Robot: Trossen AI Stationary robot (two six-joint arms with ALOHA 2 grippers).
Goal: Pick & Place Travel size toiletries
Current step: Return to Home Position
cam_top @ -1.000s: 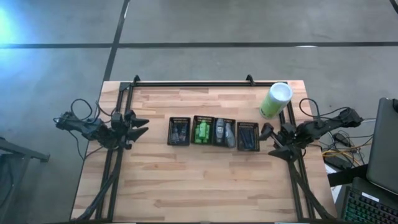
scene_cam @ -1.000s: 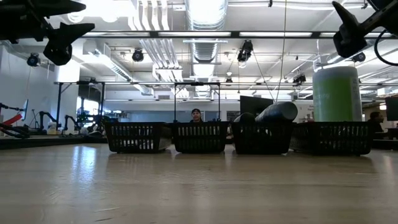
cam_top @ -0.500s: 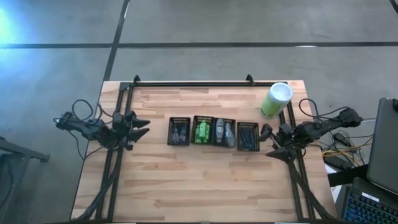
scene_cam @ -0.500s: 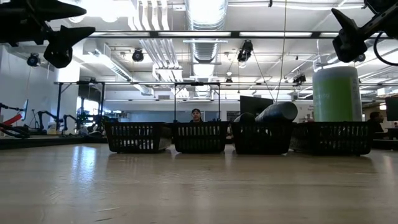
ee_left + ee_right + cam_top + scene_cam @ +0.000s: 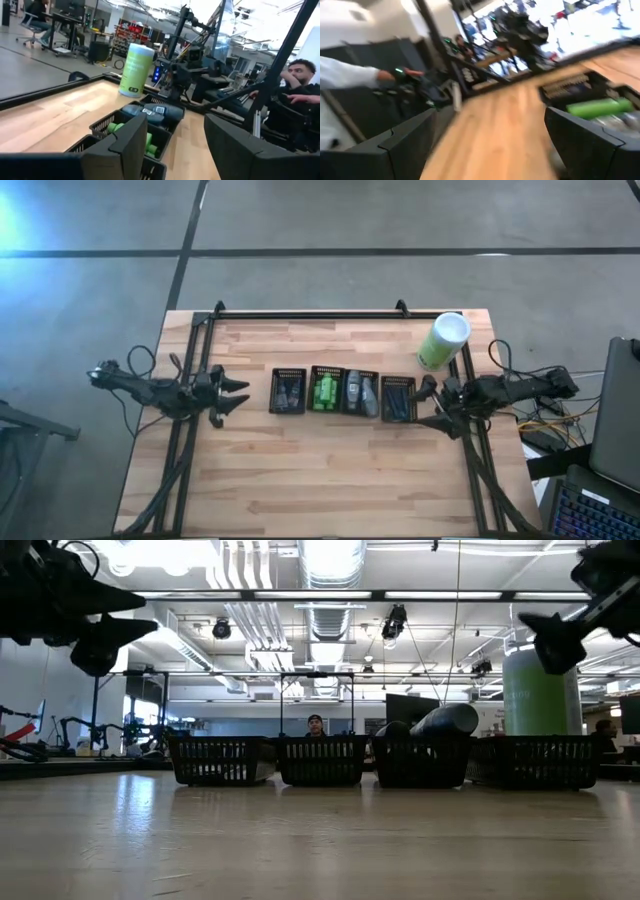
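The near half of the pale wooden desk [image 5: 300,480] lies bare. Across its middle, running from 9 o'clock to 3 o'clock, stands a row of four black mesh baskets [image 5: 288,370], touching or almost touching each other. They hold all the travel toiletries that can be seen. From 9 o'clock on, these are dark navy small tubes [image 5: 288,394], bright green tubes [image 5: 324,392], grey tubes [image 5: 360,392] and thin dark long-handled razors [image 5: 398,398]. In the low view, one grey tube sits above its basket's rim.

The left gripper [image 5: 240,392] hovers above the desk at the 9 o'clock end of the row, near the first basket. Its fingers are spread and hold nothing. The right gripper [image 5: 428,404] hangs at the 3 o'clock end, just beside the razor basket, and is likewise released and empty.

Farther back, at about 2 o'clock, a tall light-green canister with a white lid [image 5: 443,340] stands upright near the right arm. Beyond the desk, at 12 o'clock, a person [image 5: 316,725] sits in the room.

The sorting looks finished, so what remains is for the arms to park. The risk lies on the right. A wide swing could clip the razor basket's rim or tip the canister. A knock to the row could also roll the raised grey tube out.
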